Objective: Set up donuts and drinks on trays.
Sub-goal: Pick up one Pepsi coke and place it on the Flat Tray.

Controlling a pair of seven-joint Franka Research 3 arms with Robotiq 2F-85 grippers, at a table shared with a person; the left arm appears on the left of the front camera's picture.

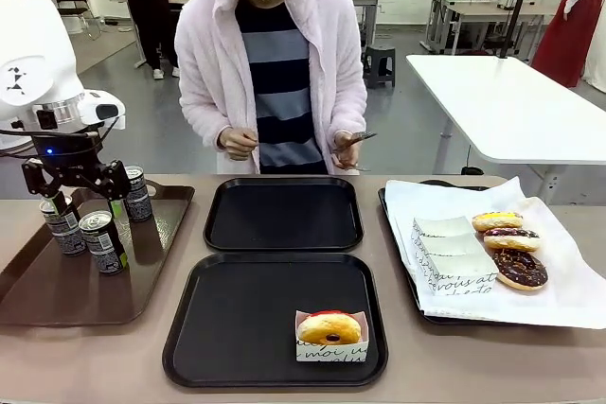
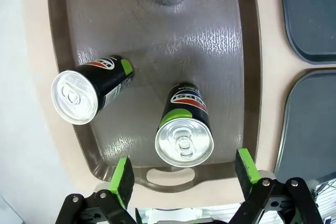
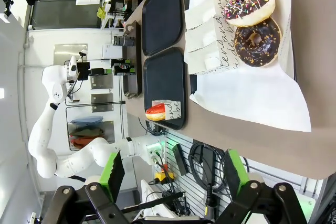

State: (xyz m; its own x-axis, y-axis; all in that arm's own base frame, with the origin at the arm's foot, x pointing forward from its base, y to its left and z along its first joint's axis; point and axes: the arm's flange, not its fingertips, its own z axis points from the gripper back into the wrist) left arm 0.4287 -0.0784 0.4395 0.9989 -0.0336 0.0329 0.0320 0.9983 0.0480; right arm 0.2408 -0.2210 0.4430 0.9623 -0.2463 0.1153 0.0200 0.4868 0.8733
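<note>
Three drinks [image 1: 102, 241] stand on the long brown tray [image 1: 57, 295] at the left. My left gripper [image 1: 87, 203] hangs open above them; in its wrist view the gripper [image 2: 185, 174] has its green pads on either side of one can [image 2: 184, 132], just above it. Two black trays lie mid-table: the far one [image 1: 284, 215] is bare, and the near one [image 1: 237, 328] carries a red-glazed donut [image 1: 329, 330] in a white sleeve. My right gripper [image 3: 173, 167] is open and high over the table edge, holding nothing.
At the right, a paper-lined tray [image 1: 559, 281] holds three loose donuts [image 1: 511, 239] and a stack of paper sleeves [image 1: 450, 253]. A person stands at the far side, with hands [image 1: 346, 149] near the far black tray holding a slim tool.
</note>
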